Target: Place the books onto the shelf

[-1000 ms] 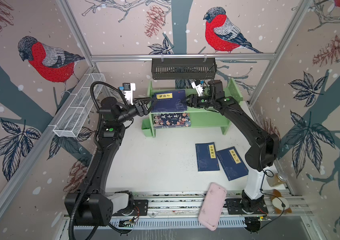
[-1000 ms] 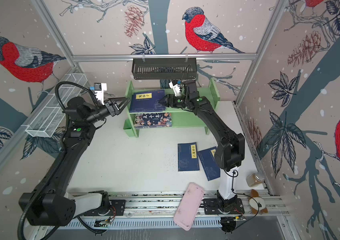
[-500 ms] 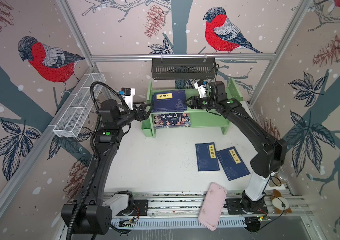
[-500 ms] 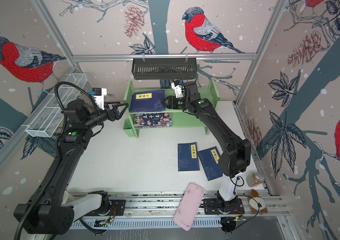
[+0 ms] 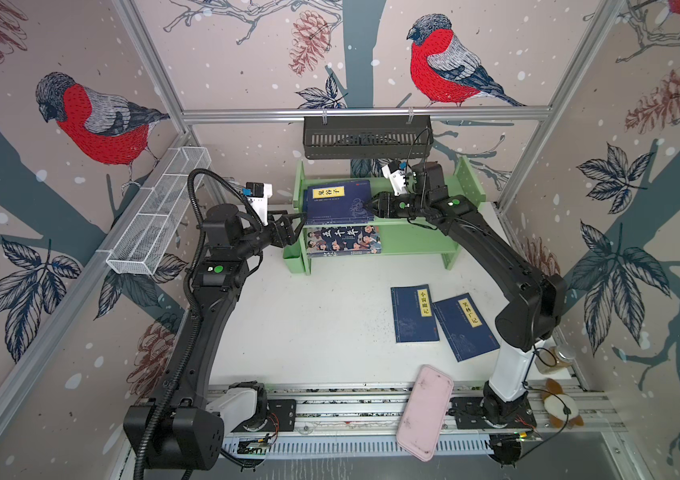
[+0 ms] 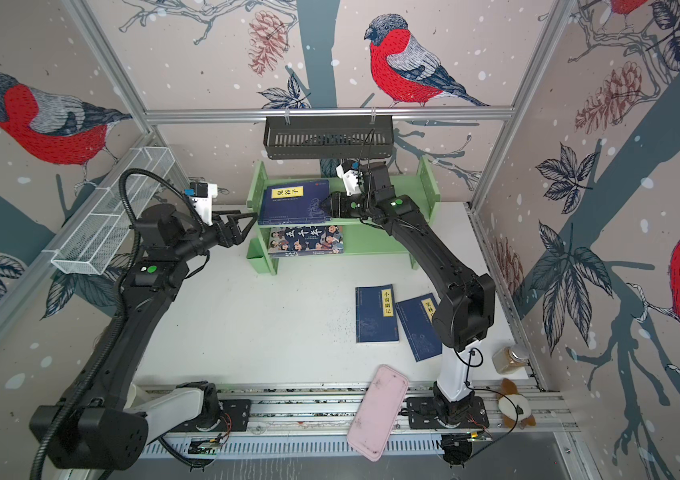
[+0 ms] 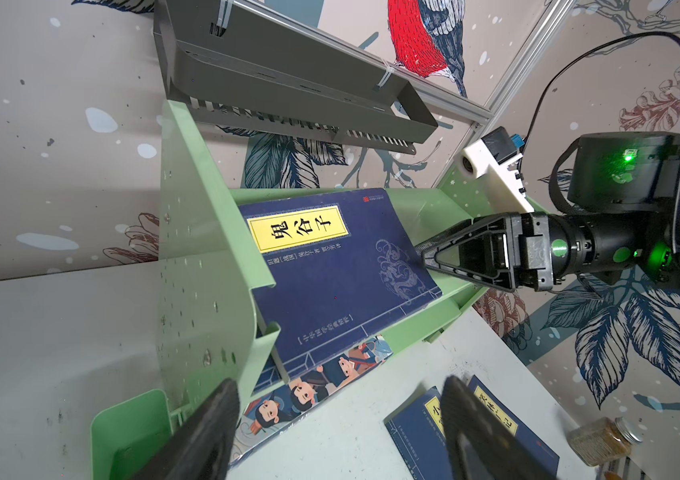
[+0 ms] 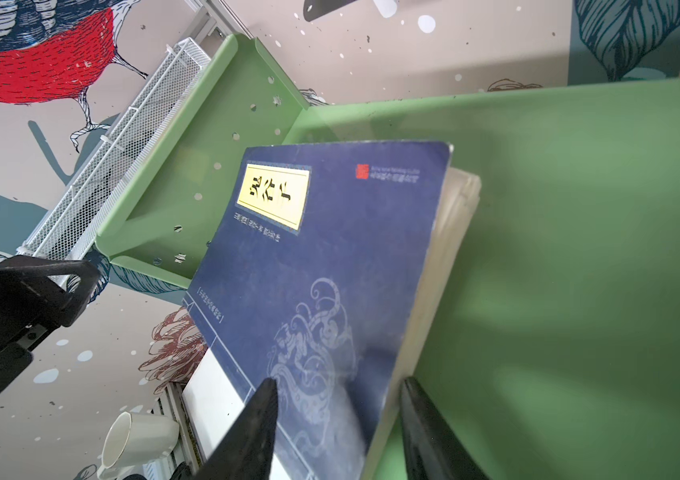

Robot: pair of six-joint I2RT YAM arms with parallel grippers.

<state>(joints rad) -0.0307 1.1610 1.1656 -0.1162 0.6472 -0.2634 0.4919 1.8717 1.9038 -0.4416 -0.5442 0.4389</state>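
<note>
Navy book atop shelf, cartoon book below

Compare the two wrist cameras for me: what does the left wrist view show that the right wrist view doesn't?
Only left wrist: the cartoon book on the lower tier, two loose blue books on the table, a jar. Only right wrist: a white mug, the wire basket. Both: the blue book on the green shelf's upper tier, with the right gripper at its edge.

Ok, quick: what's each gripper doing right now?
Left gripper: open, empty.
Right gripper: jaws astride the navy book on the shelf; grip cannot be told.
</note>
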